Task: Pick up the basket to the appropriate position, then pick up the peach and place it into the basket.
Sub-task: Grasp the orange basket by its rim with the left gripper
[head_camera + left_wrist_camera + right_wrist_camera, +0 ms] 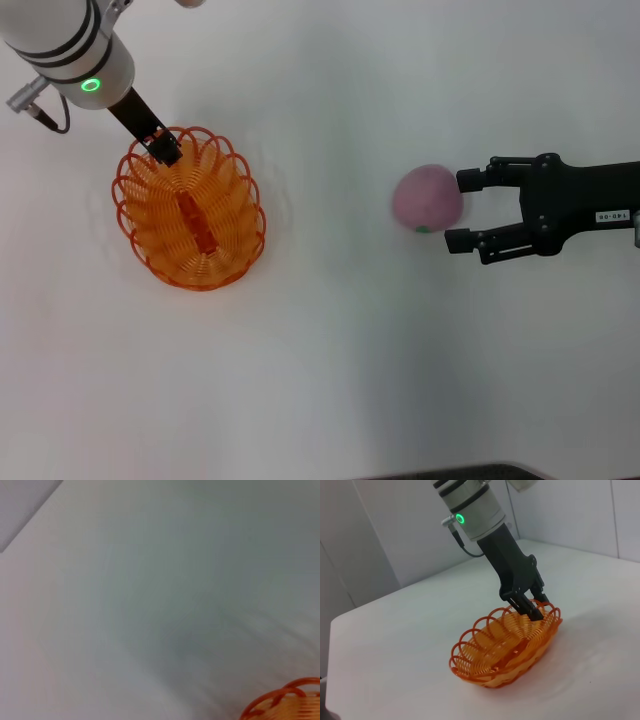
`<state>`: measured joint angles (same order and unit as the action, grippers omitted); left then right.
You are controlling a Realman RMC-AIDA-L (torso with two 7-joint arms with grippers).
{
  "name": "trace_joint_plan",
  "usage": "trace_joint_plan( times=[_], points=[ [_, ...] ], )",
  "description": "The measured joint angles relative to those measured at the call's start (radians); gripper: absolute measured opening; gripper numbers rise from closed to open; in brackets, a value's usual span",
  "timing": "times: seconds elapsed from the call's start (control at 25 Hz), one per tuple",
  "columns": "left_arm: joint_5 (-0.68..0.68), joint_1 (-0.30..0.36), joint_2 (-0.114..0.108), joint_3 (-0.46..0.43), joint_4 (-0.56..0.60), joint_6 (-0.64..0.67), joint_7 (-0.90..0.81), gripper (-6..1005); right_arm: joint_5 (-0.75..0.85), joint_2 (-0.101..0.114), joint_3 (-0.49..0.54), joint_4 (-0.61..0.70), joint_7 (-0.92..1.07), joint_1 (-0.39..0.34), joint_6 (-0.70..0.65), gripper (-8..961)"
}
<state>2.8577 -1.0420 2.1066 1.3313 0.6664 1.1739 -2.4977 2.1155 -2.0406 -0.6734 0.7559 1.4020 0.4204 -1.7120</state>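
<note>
The orange openwork basket [190, 215] sits on the white table at the left, and its rim also shows in the left wrist view [282, 705]. My left gripper [165, 148] is closing on the basket's far rim, still partly open; the right wrist view shows that left gripper's fingers still apart at the basket's rim. The pink peach [425, 196] lies on the table at the right, a green spot at its lower edge. My right gripper [455, 210] is open beside it, with its two fingertips level with the peach's right side, one on each flank.
The white table [320, 380] spreads around both things with nothing else on it. A dark edge shows at the table's near side [450, 472]. In the right wrist view, pale wall panels [380, 525] stand behind the table.
</note>
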Motion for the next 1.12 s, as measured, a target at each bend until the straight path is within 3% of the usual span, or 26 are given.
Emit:
trace_joint_plan(
  times=[0.12,0.32,0.56,0.8,0.96,1.0,1.12],
  points=[
    [0.000,0.000,0.000,0.000,0.000,-0.003,0.002,507,0.000,-0.001,0.000,0.000,0.000,0.000,0.004,944],
    [0.000,0.000,0.002,-0.002,0.005,-0.001,0.004,296,0.000,-0.001,0.000,0.000,0.000,-0.002,0.004,944],
    [0.000,0.002,0.005,0.000,0.014,0.007,0.004,125,0.000,-0.001,0.000,0.000,0.000,0.000,0.004,944],
    [0.000,0.006,0.006,-0.022,0.033,0.030,-0.005,112,0.000,-0.001,0.000,0.000,0.000,0.001,0.010,944],
    [0.000,0.019,0.006,-0.103,0.091,0.100,-0.010,98,0.000,-0.001,0.000,0.000,0.000,0.001,0.011,944],
    [0.000,0.020,0.009,-0.212,0.143,0.193,-0.009,94,0.000,-0.001,0.001,0.000,0.000,0.001,0.011,944],
    [-0.001,0.027,0.015,-0.301,0.220,0.297,-0.003,83,0.000,-0.001,0.002,0.000,0.000,0.000,0.011,944]
  ],
)
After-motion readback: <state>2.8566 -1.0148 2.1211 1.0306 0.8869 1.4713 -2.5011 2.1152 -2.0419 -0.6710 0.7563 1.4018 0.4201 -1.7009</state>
